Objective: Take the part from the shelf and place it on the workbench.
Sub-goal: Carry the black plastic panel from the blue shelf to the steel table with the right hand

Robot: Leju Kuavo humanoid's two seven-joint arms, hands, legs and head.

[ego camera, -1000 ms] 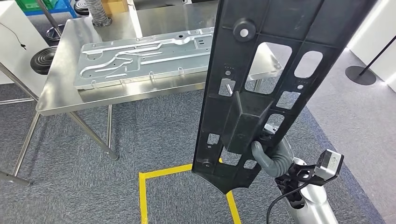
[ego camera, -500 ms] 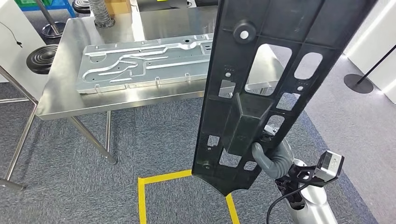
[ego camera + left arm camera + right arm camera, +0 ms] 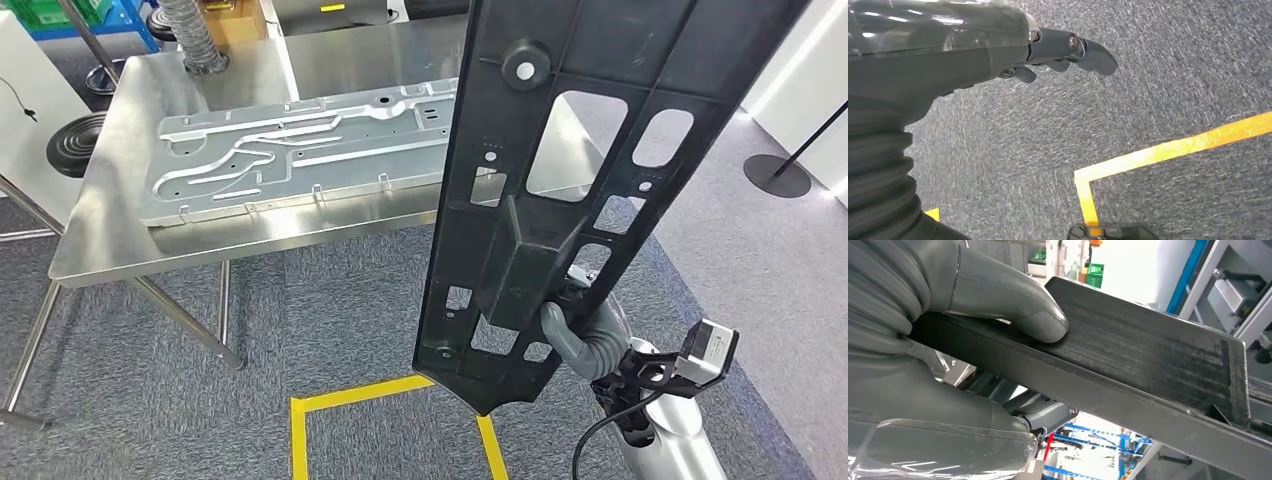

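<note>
A long black plastic part (image 3: 580, 150) with cut-out windows stands upright in front of me, filling the right half of the head view. My right hand (image 3: 575, 335) grips it near its lower end, by the raised block on its face. The right wrist view shows the grey thumb (image 3: 1013, 305) pressed on the part's black edge (image 3: 1148, 365). The steel workbench (image 3: 110, 215) lies ahead to the left, beyond the part. My left hand (image 3: 1048, 55) hangs over the carpet with its fingers loosely extended and nothing in it.
A flat stamped metal panel (image 3: 290, 150) lies across the workbench. Yellow floor tape (image 3: 330, 400) marks a square on the grey carpet below the part. A stanchion base (image 3: 778, 175) stands at the right, and a round black base (image 3: 75, 145) sits left of the bench.
The whole view has shifted: the workbench and panel now sit lower and further left in the picture. The black part and my right hand keep the same place in the frame.
</note>
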